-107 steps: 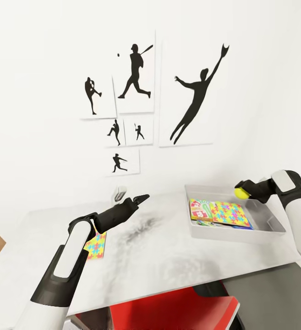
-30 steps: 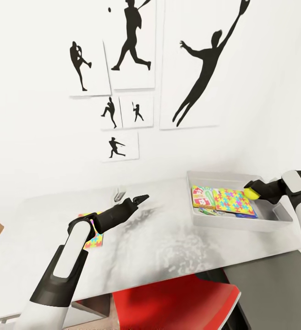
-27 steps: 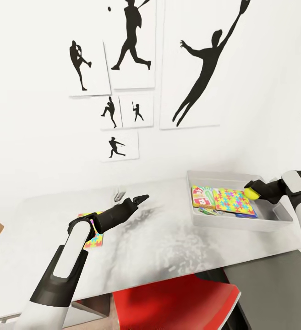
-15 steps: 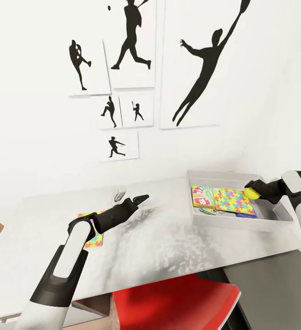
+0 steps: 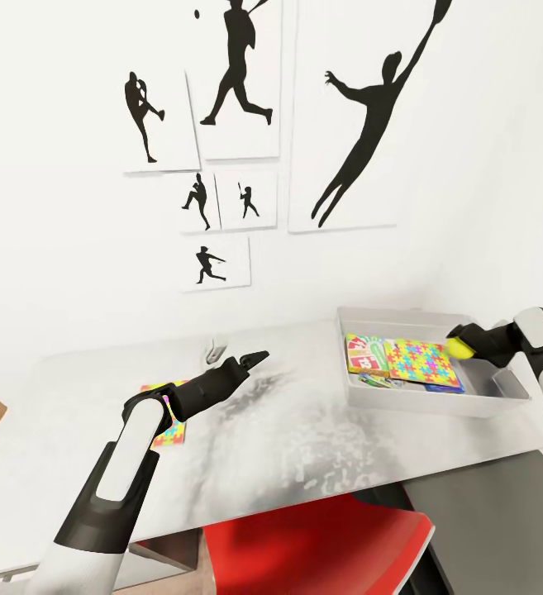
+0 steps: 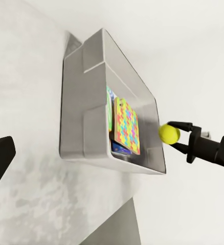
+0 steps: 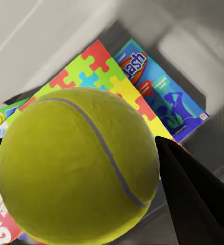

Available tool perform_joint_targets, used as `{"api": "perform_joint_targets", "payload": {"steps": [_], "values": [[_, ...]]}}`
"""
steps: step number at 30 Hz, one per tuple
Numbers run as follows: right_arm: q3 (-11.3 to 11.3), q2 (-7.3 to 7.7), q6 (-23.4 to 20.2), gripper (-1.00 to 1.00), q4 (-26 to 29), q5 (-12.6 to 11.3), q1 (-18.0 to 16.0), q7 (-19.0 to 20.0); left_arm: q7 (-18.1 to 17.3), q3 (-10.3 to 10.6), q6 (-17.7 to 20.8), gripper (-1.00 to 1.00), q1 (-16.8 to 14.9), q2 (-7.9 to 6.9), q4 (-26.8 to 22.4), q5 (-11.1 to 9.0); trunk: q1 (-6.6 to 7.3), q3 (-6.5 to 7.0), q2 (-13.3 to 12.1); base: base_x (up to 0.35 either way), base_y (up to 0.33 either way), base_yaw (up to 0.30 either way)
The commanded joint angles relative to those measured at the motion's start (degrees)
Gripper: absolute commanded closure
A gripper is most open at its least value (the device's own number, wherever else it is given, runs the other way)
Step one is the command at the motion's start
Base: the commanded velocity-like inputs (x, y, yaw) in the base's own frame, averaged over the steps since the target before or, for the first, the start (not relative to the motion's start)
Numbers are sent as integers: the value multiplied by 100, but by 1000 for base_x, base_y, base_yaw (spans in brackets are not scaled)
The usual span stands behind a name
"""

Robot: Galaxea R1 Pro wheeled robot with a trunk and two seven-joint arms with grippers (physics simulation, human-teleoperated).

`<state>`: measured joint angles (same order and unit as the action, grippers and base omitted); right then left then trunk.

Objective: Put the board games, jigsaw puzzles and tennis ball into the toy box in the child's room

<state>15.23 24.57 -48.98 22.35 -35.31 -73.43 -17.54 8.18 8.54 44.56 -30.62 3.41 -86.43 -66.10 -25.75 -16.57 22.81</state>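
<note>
Head view: the right gripper (image 5: pixel 461 342) pinches the tennis ball (image 5: pixel 459 345) above the right part of the toy box (image 5: pixel 426 400), which stands on the table (image 5: pixel 304 446). A jigsaw puzzle (image 5: pixel 166 431) lies on the table's left part, beneath the left gripper (image 5: pixel 258 358), whose jaws stand wide open and empty.

Left wrist view: the ball (image 6: pixel 169 133) sits between two dark fingers (image 6: pixel 179 124), over the tray.

Right wrist view: the ball (image 7: pixel 79 166) hangs above a puzzle box (image 7: pixel 94 69) and a blue game (image 7: pixel 163 97). Light, springy and round, it will likely bounce or roll; gripping across its middle suits it.
</note>
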Motion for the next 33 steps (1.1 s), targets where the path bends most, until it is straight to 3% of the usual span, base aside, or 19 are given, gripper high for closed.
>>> {"api": "perform_joint_targets", "payload": {"steps": [1, 11, 33], "values": [[49, 16, -5, 100, 6, -76, -8, -88, 55, -2, 18, -100, -5, 2, -6, -61, -3, -11, 11, 0, 0, 0], [296, 64, 369, 100, 4, -74, -51, -348, 52, -2, 18, -100, -6, 2, -6, -61, -3, -11, 11, 0, 0, 0], [344, 57, 571, 100, 24, -65, -35, -432, 52, -2, 18, -100, -5, -5, -6, -64, -3, -27, 11, 0, 0, 0]]}}
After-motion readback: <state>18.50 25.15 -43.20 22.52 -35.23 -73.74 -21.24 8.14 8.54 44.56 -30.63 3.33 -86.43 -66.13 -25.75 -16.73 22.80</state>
